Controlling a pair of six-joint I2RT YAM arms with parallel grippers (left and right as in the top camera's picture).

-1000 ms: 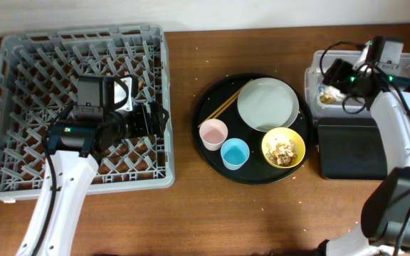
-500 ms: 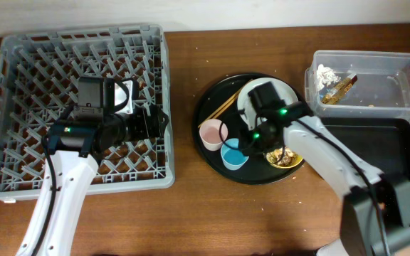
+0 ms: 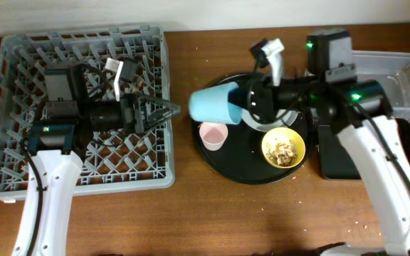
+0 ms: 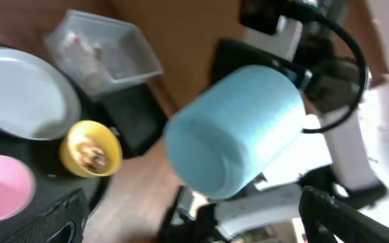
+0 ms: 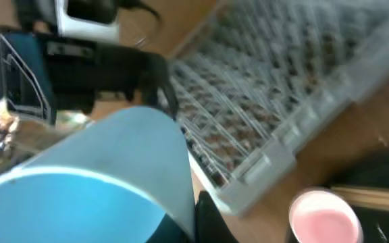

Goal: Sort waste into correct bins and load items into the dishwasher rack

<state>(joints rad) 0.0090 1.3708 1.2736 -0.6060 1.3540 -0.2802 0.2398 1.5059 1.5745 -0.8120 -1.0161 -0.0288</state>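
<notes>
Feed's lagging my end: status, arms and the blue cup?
Right end effector shut on small light-blue plastic cup, held sideways, aloft. Left end effector open, facing it, at large grey plastic rack's right edge. Nothing between them.

White-shelled left arm (image 3: 48,192) and right arm (image 3: 379,160) carry black joint housings (image 3: 61,84) lit by green lamps (image 3: 56,131), looped black cables (image 3: 130,89) and white wrist camera brackets (image 3: 270,51); left gripper (image 3: 171,112) and right gripper (image 3: 243,100) are black.

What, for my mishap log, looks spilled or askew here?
The light-blue cup is held sideways by the right hand, in the air between round tray and rack. Small crumbs speckle the table.
</notes>
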